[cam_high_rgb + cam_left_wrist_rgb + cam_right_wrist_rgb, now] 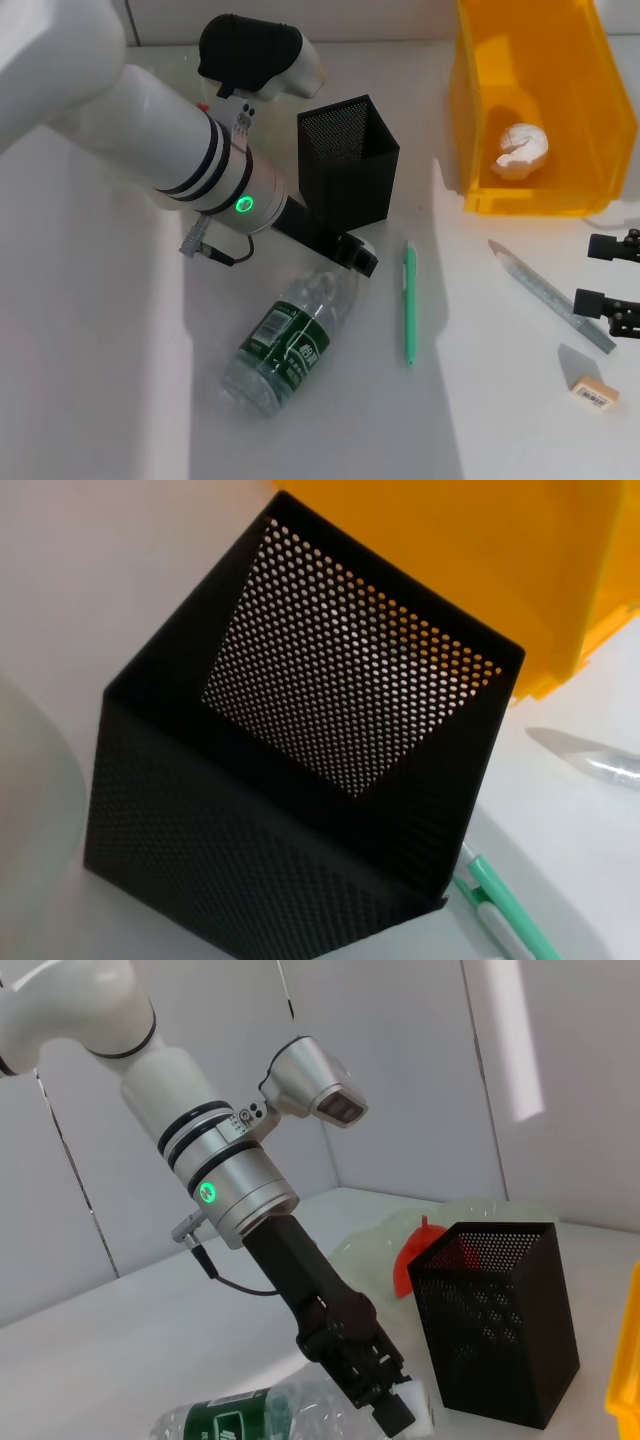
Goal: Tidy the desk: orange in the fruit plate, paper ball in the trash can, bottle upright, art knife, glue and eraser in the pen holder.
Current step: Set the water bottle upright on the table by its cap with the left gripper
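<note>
The bottle (285,345) lies on its side in the middle of the desk. My left gripper (355,255) is shut on its neck by the white cap (415,1405). Just behind stands the pen holder (348,160), which fills the left wrist view (300,780). The paper ball (520,150) sits in the trash can (475,110). Left of the pen holder, a red fruit or vegetable rests in the fruit plate (375,1240). A slim green stick (409,300) and a grey pointed stick (550,295) lie right of the bottle; which is art knife or glue I cannot tell. The eraser (594,392) lies front right. My right gripper (612,278) is open at the right edge.
My left arm (150,130) stretches across the back left of the desk and hides what lies under it. The trash can's front wall is close to the right gripper. The desk's front left shows bare white surface.
</note>
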`<state>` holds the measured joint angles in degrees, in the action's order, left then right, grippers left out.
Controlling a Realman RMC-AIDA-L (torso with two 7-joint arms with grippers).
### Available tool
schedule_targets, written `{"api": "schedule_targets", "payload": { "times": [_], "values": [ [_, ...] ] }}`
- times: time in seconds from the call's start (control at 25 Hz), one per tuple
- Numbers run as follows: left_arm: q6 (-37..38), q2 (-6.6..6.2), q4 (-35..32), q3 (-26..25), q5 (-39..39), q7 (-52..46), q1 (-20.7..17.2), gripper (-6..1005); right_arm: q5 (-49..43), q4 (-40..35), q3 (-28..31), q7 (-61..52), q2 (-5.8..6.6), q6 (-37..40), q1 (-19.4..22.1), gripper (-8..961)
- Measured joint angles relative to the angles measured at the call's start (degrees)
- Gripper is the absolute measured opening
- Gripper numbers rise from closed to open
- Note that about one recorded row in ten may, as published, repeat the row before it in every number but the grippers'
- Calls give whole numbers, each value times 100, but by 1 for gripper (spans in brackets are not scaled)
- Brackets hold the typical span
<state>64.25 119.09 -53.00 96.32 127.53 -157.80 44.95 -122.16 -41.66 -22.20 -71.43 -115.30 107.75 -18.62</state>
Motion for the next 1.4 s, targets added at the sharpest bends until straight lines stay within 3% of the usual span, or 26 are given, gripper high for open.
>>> {"api": "schedule_targets", "payload": {
  "times": [0.32,0.6,0.8,1.12,1.4],
  "values": [
    [38,-17,-375,-38,-1,33,-235,442,0,0,69,-1,-2,0,-11,800],
    [259,-37,-1574,-221,-105,431,-1185,442,125,81,172,-6,-2,13,-10,800],
    [396,-41,-2028,-734,-881,1282,-1888,441,357,264,212,3,-1,29,-9,800],
    [736,-53,-1739,-1684,-2397,3152,-2731,441,652,477,288,-22,-29,68,-10,800],
    [1139,-53,-1515,-2114,-3025,4042,-3005,440,877,630,332,-36,-66,71,-19,800]
  ]
}}
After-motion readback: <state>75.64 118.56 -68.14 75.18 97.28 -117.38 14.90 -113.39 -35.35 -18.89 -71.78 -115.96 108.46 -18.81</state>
